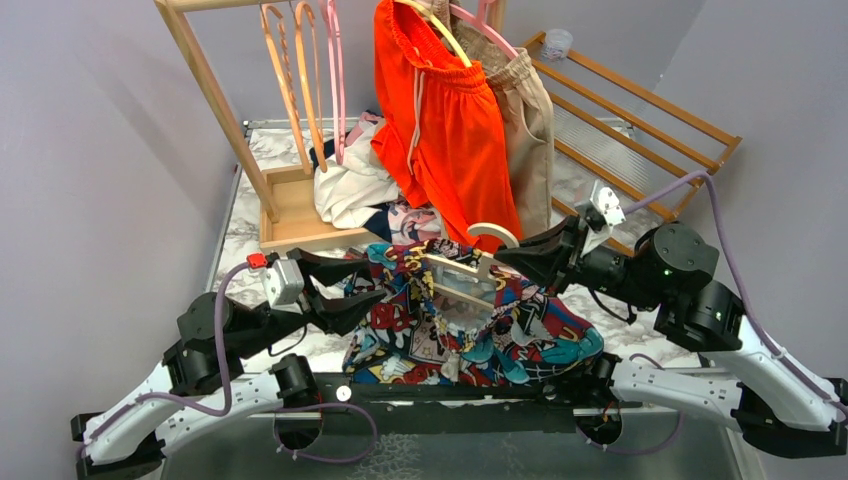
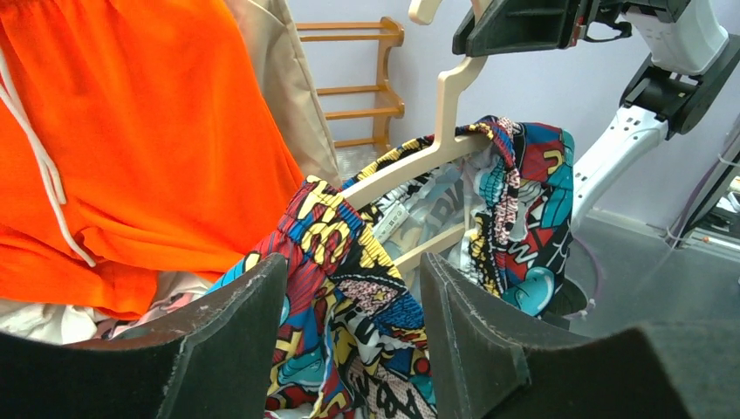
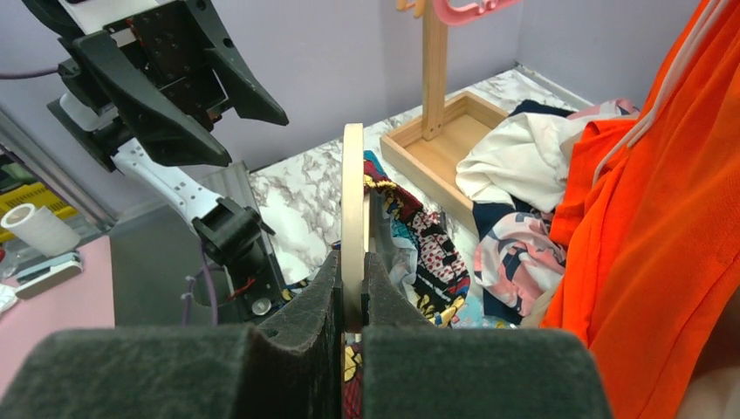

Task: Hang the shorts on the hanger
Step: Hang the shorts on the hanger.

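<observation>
I'm seeing the right fingers clenching flat on the neck of the hanger, just under its hook, and holding it upright over the near part of the marble surface. The shorts are hanging on that hanger: the waistband is lying over both of its curved arms, and the rest of the fabric is bunching down between the 2 arm bases. The left fingers are standing released, spread apart at the left end of the waistband. The printed cloth is showing in the gap between them, but I cannot tell whether either pad is touching it. Behind the hanger, the orange shorts and the beige shorts are hanging from the wooden rack, with a heap of loose clothes lying beside its base.
</observation>
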Robot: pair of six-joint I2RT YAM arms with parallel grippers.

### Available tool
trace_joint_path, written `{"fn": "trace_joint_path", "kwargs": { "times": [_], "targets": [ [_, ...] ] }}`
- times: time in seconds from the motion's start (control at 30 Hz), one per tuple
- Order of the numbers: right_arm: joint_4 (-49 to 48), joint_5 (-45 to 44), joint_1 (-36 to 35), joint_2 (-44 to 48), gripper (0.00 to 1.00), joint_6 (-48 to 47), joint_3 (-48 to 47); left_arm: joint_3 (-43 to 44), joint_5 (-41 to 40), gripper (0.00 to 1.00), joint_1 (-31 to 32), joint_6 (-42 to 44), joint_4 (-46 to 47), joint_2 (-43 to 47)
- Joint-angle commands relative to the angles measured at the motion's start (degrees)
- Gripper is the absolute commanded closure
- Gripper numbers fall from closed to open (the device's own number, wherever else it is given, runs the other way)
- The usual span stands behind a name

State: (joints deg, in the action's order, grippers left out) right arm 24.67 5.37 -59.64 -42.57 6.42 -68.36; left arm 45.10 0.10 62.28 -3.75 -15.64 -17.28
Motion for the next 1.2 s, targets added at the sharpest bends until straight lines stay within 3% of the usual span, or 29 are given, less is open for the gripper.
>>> {"fn": "trace_joint_path", "kwargs": {
  "times": [0.0,0.23,0.4,0.5,0.87,1.17],
  "targets": [
    [-6.3,0.9,-0.1,0.4,0.99,0.4,-2.9,2.7,-1.6,0.39,0.0,1.6,0.1,-1.4],
    [-5.0,6.7,-0.1,-0.8,0.99,-1.7,-9.3,12.6,-2.1,0.38,0.0,8.8,-1.0,-4.8],
    [2.3,16.1,-0.1,-6.4,0.99,-4.3,-23.0,30.7,5.5,0.37,0.0,14.8,-7.2,-16.4],
    [4.0,17.9,-0.1,-7.8,0.99,-4.7,-25.9,37.5,12.1,0.37,0.0,15.0,-9.5,-21.5],
    [7.6,16.2,-0.1,-7.3,0.99,-6.2,-18.8,32.8,27.4,0.35,0.0,12.9,-12.1,-28.9],
    [8.6,17.7,-0.1,-8.0,0.99,-6.7,-16.0,30.7,27.9,0.34,0.0,14.9,-16.0,-34.2]
  ]
}}
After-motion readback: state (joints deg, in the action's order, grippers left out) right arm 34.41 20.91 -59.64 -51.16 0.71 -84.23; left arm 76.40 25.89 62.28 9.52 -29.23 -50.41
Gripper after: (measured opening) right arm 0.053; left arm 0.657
